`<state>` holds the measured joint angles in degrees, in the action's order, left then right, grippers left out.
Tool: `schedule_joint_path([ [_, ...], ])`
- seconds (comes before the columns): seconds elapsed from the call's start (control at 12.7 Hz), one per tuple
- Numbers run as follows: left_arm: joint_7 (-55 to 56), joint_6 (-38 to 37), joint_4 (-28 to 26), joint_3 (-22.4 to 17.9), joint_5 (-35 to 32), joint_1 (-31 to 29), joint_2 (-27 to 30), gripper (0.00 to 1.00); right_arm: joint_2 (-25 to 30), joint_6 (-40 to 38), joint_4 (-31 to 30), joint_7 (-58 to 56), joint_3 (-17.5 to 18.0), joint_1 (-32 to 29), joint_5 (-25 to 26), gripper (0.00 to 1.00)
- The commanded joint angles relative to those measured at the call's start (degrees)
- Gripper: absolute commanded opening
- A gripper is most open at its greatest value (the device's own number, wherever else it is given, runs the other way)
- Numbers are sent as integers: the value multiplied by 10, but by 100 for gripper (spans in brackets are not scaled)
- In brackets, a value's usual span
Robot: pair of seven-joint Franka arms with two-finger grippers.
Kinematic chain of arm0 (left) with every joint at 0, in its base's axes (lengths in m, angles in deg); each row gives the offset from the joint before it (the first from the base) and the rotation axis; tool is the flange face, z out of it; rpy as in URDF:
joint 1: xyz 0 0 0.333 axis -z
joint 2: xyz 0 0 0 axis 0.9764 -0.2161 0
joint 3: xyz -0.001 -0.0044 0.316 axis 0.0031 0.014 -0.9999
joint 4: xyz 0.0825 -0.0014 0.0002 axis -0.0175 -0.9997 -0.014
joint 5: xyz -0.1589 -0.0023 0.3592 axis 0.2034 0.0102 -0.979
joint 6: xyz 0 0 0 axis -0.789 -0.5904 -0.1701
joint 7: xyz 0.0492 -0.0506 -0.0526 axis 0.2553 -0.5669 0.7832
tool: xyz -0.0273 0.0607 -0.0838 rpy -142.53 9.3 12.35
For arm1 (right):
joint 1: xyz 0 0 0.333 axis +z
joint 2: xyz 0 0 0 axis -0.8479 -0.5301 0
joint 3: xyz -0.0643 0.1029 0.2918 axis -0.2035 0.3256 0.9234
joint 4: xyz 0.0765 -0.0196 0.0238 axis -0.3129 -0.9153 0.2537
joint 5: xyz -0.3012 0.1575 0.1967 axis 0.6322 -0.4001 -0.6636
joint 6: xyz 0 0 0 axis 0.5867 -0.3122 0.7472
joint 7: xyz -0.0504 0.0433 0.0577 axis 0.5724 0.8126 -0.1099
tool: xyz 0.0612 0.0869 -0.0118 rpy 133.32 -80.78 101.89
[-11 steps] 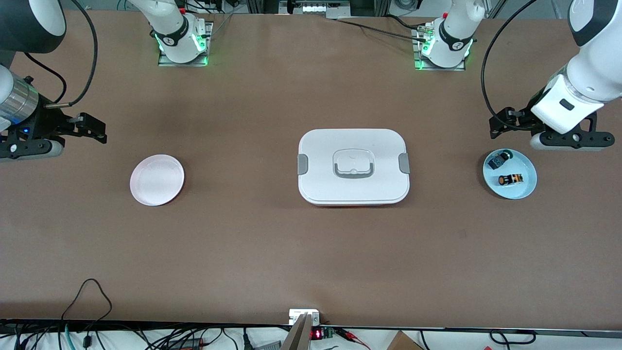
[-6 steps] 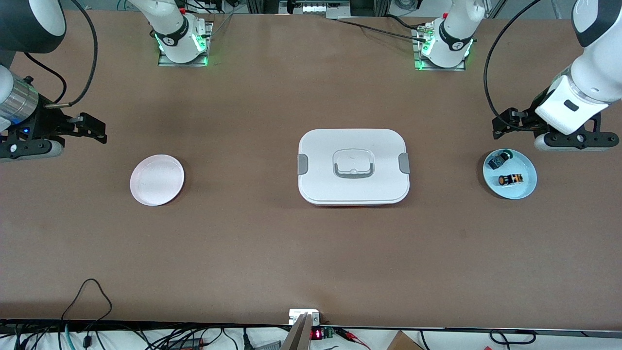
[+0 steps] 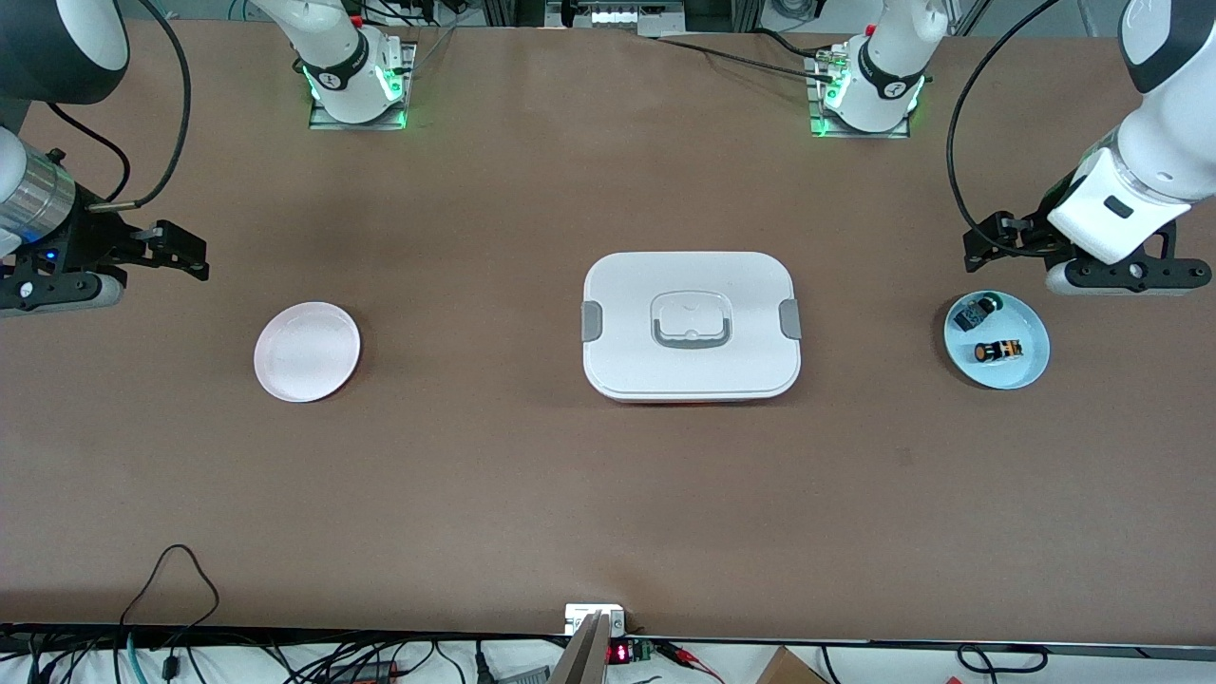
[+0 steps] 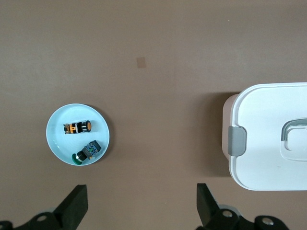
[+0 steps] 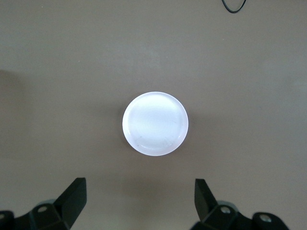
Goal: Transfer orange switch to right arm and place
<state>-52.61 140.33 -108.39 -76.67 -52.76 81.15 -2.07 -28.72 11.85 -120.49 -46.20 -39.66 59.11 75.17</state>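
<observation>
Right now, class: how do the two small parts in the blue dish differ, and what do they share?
The orange switch has orange parts; the green-capped part has a green cap and a bluish body. The orange switch lies nearer the front camera; the green-capped part lies farther away, close to the rim. Both are small, dark, and rest untouched in the blue dish.

text: none legible | labels: none | brands: none | numbers: none readable | signs: none | surfaces checked: all views
</observation>
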Motion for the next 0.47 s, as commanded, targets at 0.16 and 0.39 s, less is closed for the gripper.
schedule_joint_path([
  [0.16,1,-43,21,1,4,0,-21,100,-1,-7,9,-6,1,-2,-9,100],
  [0.39,1,-47,37,-1,4,0,-59,100,-1,-7,9,-6,1,-2,-9,100],
])
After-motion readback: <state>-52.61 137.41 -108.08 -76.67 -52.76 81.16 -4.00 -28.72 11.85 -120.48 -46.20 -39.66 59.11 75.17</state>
